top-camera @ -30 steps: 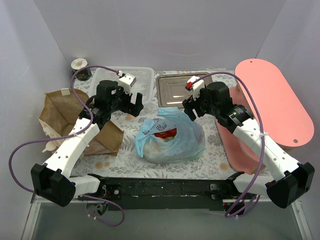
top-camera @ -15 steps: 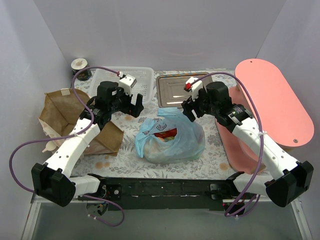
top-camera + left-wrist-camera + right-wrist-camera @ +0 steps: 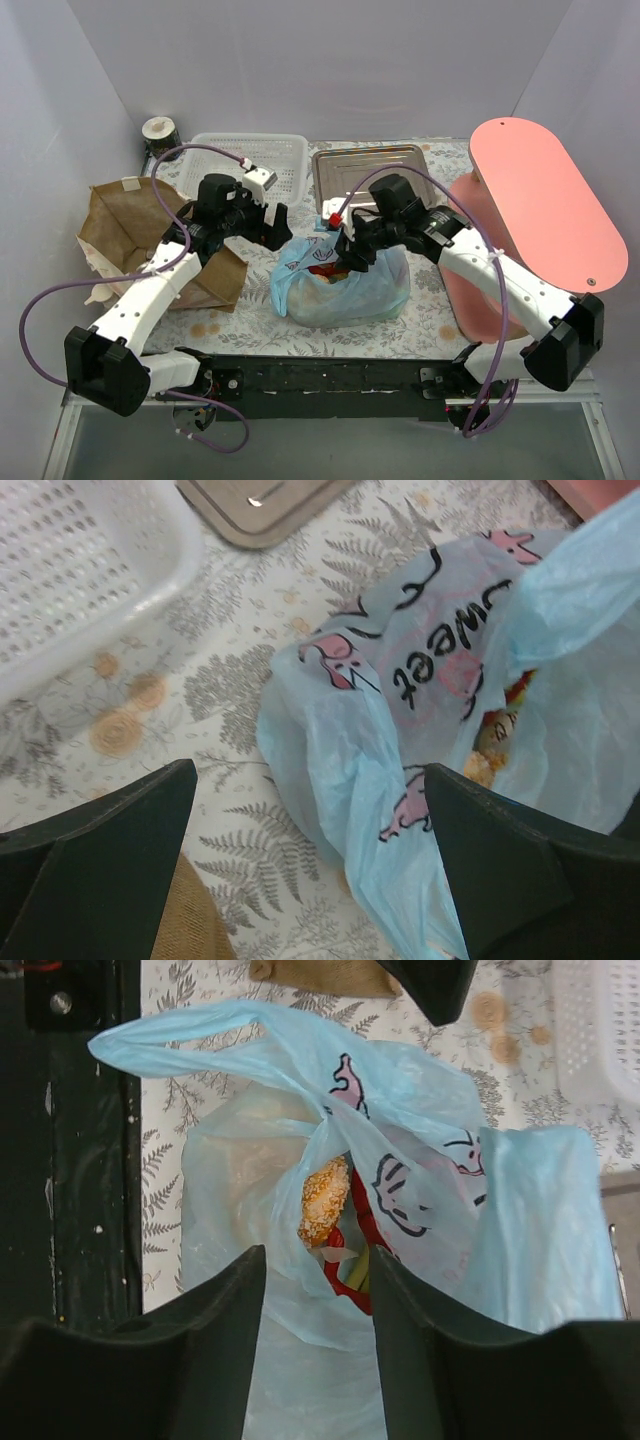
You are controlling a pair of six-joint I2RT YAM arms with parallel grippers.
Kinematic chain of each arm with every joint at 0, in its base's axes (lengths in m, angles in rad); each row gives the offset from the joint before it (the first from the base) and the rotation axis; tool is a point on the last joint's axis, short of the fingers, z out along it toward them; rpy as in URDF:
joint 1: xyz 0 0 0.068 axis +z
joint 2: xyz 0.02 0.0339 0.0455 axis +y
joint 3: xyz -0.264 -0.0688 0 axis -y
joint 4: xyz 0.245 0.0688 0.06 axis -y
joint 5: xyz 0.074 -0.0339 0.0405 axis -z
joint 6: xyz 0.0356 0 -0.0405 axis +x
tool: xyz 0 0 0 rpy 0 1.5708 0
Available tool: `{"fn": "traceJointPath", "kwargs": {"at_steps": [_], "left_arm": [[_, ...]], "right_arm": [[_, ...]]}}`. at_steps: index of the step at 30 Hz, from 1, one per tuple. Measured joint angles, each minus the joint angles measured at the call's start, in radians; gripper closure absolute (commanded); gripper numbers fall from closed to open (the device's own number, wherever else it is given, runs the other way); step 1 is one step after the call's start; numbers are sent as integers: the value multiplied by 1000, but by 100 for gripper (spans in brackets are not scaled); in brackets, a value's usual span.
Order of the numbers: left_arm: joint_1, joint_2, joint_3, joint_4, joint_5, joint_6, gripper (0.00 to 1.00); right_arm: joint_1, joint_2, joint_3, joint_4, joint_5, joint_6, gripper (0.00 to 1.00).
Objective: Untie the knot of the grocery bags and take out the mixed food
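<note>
**Right claw poised over the open bag**

The brown paper bag (image 3: 130,225) lies at the left, contents hidden. The light-blue bag (image 3: 350,290) sits mid-table, mouth gaping. The right gripper (image 3: 345,258), fingers parted, should drop straight in and avoid the film. The left gripper (image 3: 277,222) hovers beside the bag, spread wide. Inside are a red piece (image 3: 352,1285) and an orange crusted piece (image 3: 323,1200).

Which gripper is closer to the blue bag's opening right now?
Right. The right gripper hangs directly over the blue bag, open, straddling its mouth. The left gripper is off the bag's far-left edge, also open.
</note>
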Motion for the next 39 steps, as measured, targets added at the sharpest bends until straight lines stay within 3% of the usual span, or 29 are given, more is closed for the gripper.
{"fn": "traceJointPath", "kwargs": {"at_steps": [4, 9, 12, 17, 28, 32, 39], "left_arm": [[0, -19, -46, -21, 76, -12, 2], [0, -58, -113, -32, 116, -24, 2], [0, -83, -167, -26, 116, -46, 2], [0, -85, -208, -41, 139, -68, 2], [0, -35, -234, -11, 241, -121, 5], [0, 4, -233, 8, 282, -129, 14], [0, 66, -222, 37, 352, -140, 16]], "right_arm": [[40, 56, -11, 3, 50, -13, 60], [59, 133, -37, 39, 234, -37, 65], [59, 172, -61, 58, 317, -72, 61], [59, 205, -86, 62, 374, -115, 42], [69, 278, -84, 77, 406, -227, 48], [86, 279, -84, 79, 394, -260, 48], [93, 329, -84, 101, 409, -289, 44]]}}
